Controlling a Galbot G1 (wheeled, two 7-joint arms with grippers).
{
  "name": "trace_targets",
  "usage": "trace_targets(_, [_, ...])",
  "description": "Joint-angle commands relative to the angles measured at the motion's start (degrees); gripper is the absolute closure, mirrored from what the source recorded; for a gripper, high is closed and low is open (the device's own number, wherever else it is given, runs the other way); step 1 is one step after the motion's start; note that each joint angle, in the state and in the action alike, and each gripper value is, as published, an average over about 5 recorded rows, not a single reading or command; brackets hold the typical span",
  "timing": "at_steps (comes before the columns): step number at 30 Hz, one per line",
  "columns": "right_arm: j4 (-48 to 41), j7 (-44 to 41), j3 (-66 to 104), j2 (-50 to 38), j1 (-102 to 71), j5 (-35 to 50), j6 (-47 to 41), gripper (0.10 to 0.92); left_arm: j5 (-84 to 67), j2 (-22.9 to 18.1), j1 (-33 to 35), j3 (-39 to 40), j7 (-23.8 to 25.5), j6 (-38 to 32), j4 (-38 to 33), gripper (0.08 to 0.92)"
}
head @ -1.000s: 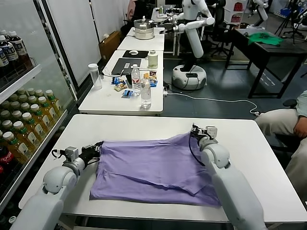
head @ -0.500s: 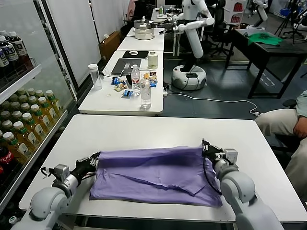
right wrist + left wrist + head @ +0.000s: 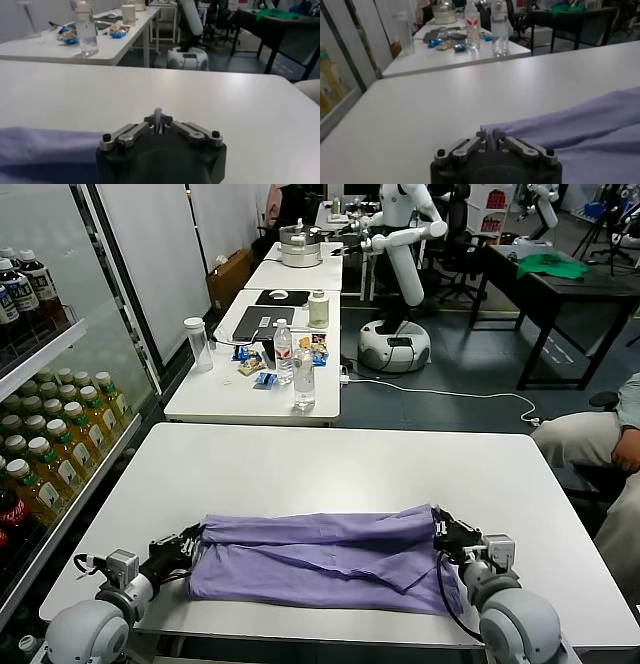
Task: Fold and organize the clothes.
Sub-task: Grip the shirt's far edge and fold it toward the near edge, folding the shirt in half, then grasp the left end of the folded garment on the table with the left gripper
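White worktable (image 3: 330,459) in a lab. Left gripper (image 3: 185,546) is letting go of the left edge of the lavender T-shirt (image 3: 320,559); right gripper (image 3: 447,536) is letting go of its right edge, fabric loose between the fingertips in both wrist views. The shirt lies folded into a band along the table's near side. No writing is legible. Beyond: a clear water bottle (image 3: 304,378) on the next table; bottled drinks (image 3: 60,449) fill shelves at left.
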Motion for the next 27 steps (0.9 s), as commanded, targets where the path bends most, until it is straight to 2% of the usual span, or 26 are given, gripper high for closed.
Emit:
trace_targets(1, [7.61,0.05,2.53,-0.23,-5.81,-2.22,-0.18,0.654,-3.89,-1.06,2.40,-0.91,-9.59,0.98,-6.91,0.668])
trace_targets(8, [7.81,-0.23,0.66,1.16,-6.66,-5.22,-0.16,0.446,-5.55,-6.17,1.20,7.94,-18.56,4.12,-4.85,0.469])
trace_targets(15, [8.09,-0.26,0.74,1.59,-7.63,-5.90,-0.16,0.253,-5.56,-8.92,-2.41,11.88,-22.07,4.16,-0.01,0.270])
trace_targets(20, [7.90,-0.35,0.62,2.17,-7.95,-6.53,-0.17,0.205,-3.81,-9.32,-3.06,12.72,-25.51,4.92,1.31,0.184])
trace_targets(27, [7.52,-0.45,0.31,2.86,-7.91,-6.99,-0.17,0.203,-8.54,-9.46,-1.78,12.91,-26.41,5.02,-0.31,0.194])
